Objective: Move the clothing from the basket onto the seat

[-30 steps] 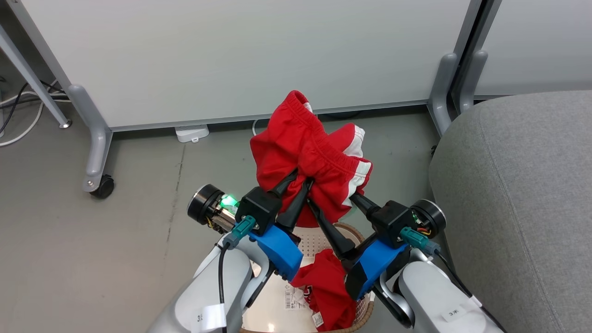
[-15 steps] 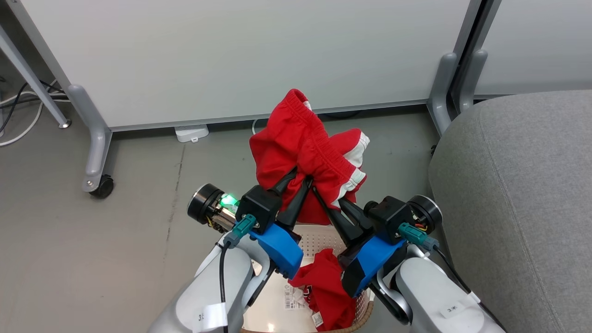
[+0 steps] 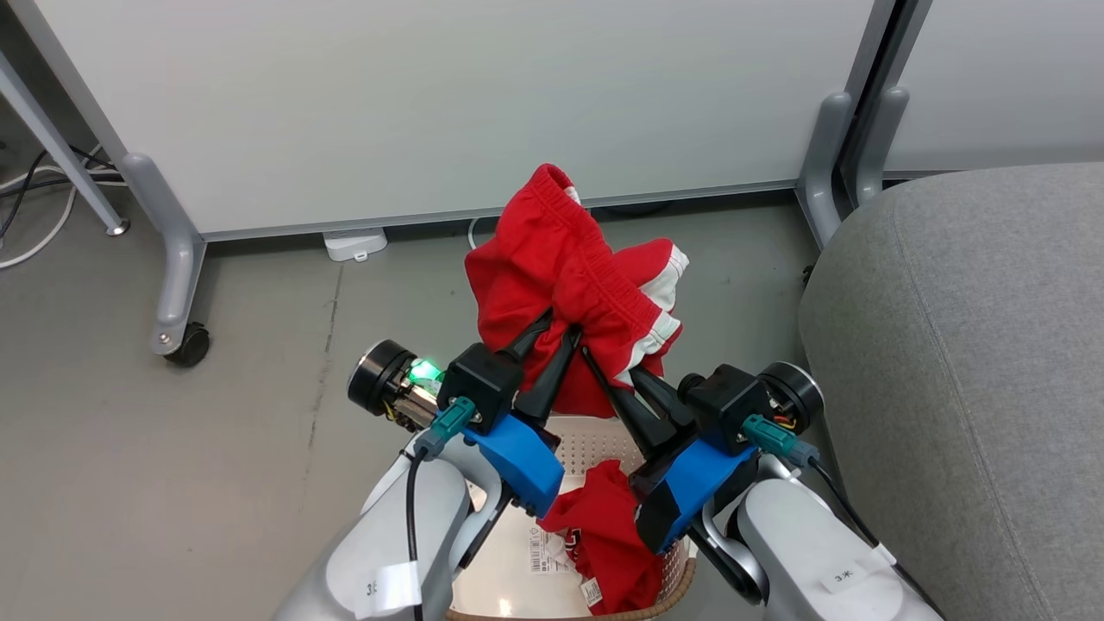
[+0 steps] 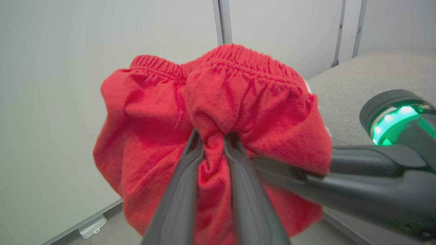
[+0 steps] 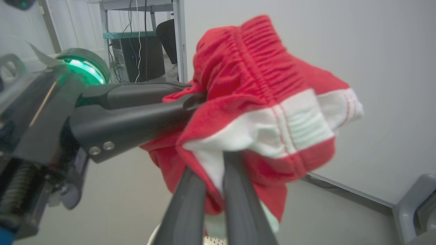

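Red shorts (image 3: 565, 276) with an elastic waistband and white stripe trim hang bunched in the air above the basket (image 3: 591, 448). My left gripper (image 3: 552, 332) is shut on their red cloth (image 4: 214, 143). From the right, my right gripper (image 3: 608, 366) is shut on the striped hem (image 5: 218, 170). Both grippers' fingertips are buried in fabric. A second red garment (image 3: 604, 535) lies in the cream basket, beside a barcode sticker. The grey seat (image 3: 966, 371) fills the right side, apart from the shorts.
A white partition panel (image 3: 448, 103) on grey legs with a castor (image 3: 191, 345) stands behind. Cables (image 3: 34, 190) lie on the grey floor at the far left. A white floor box (image 3: 354, 246) sits under the panel.
My right gripper has closed on the striped hem of the shorts and drawn in toward the left gripper. The shorts have bunched tighter. The head view has shifted slightly.
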Controlling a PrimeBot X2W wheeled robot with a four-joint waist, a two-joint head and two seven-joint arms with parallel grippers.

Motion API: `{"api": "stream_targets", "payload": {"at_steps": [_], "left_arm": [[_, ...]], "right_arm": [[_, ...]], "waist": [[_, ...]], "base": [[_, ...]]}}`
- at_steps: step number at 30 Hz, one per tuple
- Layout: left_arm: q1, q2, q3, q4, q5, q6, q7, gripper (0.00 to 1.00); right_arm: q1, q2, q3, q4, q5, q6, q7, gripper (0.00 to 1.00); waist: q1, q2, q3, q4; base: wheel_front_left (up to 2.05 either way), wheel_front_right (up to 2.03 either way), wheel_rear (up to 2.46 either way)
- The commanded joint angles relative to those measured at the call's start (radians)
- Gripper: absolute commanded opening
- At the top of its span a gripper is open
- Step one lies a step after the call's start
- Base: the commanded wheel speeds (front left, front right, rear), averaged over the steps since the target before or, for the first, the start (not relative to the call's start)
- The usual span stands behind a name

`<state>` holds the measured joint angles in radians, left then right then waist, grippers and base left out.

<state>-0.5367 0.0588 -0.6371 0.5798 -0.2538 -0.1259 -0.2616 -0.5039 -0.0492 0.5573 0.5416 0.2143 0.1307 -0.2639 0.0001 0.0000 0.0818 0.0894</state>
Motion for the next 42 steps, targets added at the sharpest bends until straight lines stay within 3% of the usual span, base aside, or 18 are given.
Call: {"api": "stream_targets", "payload": {"at_steps": [1,2,3,24,42], "left_arm": [[-0.018,-0.002,0.007,0.0,0.0,-0.007,-0.005,0.0],[-0.018,-0.002,0.01,-0.002,-0.002,-0.007,-0.005,0.38],[-0.018,-0.002,0.01,0.001,-0.001,-0.004,-0.005,1.0],[-0.024,0.01,0.032,-0.017,0.019,-0.005,-0.005,1.0],[-0.02,0.053,0.025,-0.075,0.048,-0.005,-0.004,1.0]], "right_arm": [[-0.011,-0.002,0.0,-0.006,0.001,0.0,-0.001,0.0],[-0.012,-0.002,-0.001,-0.006,0.0,0.0,-0.001,0.0],[-0.012,-0.002,-0.001,-0.006,0.0,0.0,-0.001,0.0],[-0.015,-0.003,-0.084,-0.021,-0.015,0.0,-0.001,0.0],[0.019,-0.002,-0.328,-0.119,-0.083,0.0,-0.001,0.0]], "waist": [[-0.0001,0.0,0.001,0.001],[-0.0001,0.0,0.002,0.001],[-0.0001,0.0,0.003,0.001],[-0.0001,0.0,0.054,-0.042],[-0.0001,0.0,0.178,-0.252]], "base": [[0.0,0.0,0.0],[0.0,0.0,0.0],[0.0,0.0,0.0],[0.0,0.0,0.0],[0.0,0.0,0.0]]}}
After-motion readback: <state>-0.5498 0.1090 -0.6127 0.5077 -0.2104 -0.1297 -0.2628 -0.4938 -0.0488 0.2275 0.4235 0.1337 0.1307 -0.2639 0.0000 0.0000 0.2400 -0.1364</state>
